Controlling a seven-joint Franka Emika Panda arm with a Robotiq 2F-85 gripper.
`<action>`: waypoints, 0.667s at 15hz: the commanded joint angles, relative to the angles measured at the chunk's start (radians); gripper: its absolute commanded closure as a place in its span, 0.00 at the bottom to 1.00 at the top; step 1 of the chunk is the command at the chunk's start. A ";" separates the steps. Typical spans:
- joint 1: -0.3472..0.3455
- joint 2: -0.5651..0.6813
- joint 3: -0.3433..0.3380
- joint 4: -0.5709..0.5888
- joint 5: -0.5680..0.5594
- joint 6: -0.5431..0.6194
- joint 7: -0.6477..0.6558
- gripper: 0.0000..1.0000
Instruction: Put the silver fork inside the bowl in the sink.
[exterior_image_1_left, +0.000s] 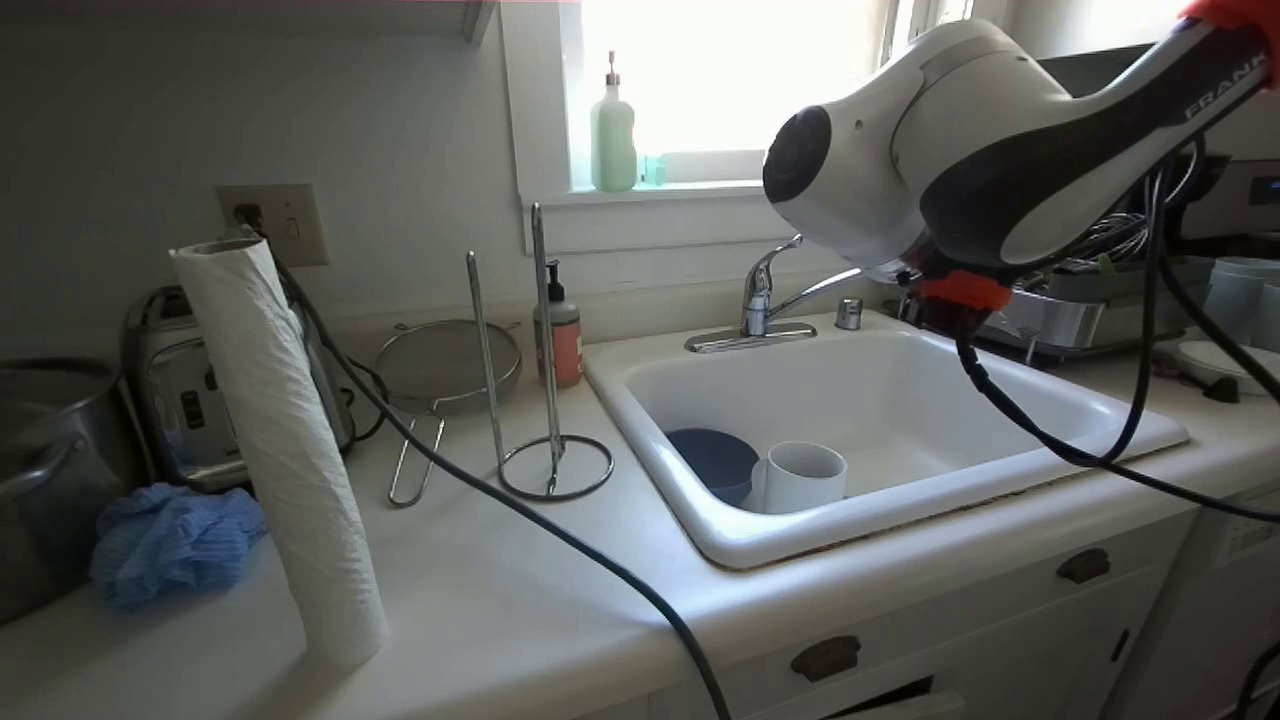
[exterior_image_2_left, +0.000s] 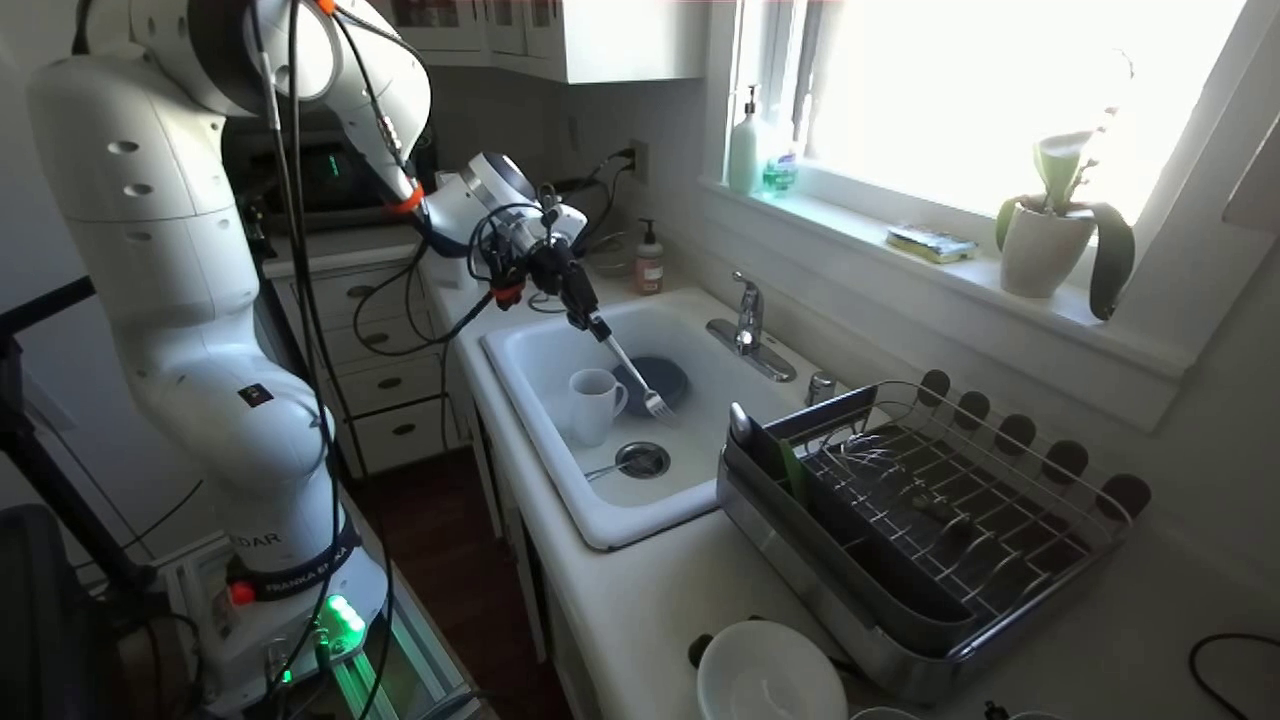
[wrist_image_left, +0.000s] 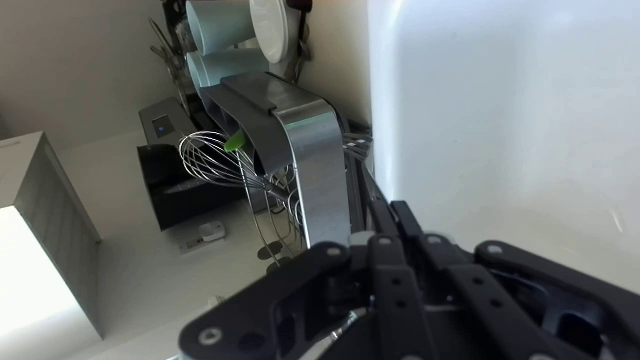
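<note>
Its jaws drawn nearly together, the gripper (exterior_image_2_left: 599, 327) had the fork (exterior_image_2_left: 630, 368) by the end of its handle. In the wrist view a narrow gap showed between the fingers (wrist_image_left: 383, 220), and the fork ran out past their tips. It was held over the sink (exterior_image_2_left: 650, 515), slanting, with the tines lowest. In an exterior view the tines crossed the edge of the bowl (exterior_image_2_left: 667, 376); how high they hung, and whether they touched it, could not be told. The bowl, dark blue, stood on the sink floor, with the fork not yet in it.

Just beside the bowl was a white mug (exterior_image_2_left: 592, 408), upright, its handle toward the bowl; whether the two touched was unclear. Near the mug lay the drain (exterior_image_2_left: 645, 461), with something thin reaching to its edge, too small to name. The faucet (exterior_image_2_left: 748, 322) rose from the back rim.

On the counter (exterior_image_2_left: 660, 600), at one end of the sink, stood the dish rack (exterior_image_2_left: 805, 560), with a whisk (wrist_image_left: 245, 177) and something green (wrist_image_left: 235, 141) in it. At the sink's other end stood a soap bottle (exterior_image_1_left: 568, 350), with a strainer (exterior_image_1_left: 447, 365) and a wire stand (exterior_image_1_left: 554, 430) nearby. Farther along the counter were a paper roll (exterior_image_1_left: 285, 450) on end, a toaster (exterior_image_1_left: 185, 400), a pot (exterior_image_1_left: 80, 450) and a crumpled blue cloth (exterior_image_1_left: 180, 545).

A green bottle (exterior_image_1_left: 613, 145) and a potted plant (exterior_image_2_left: 1045, 248) stood on the windowsill (exterior_image_2_left: 838, 214). In an exterior view the arm (exterior_image_1_left: 1000, 150) hid much of the gripper.
</note>
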 joint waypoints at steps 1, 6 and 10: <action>0.001 0.007 0.010 0.013 -0.027 0.011 0.000 0.99; 0.080 0.122 0.084 0.243 -0.204 -0.007 -0.082 0.99; 0.142 0.196 0.138 0.370 -0.237 0.077 -0.203 0.99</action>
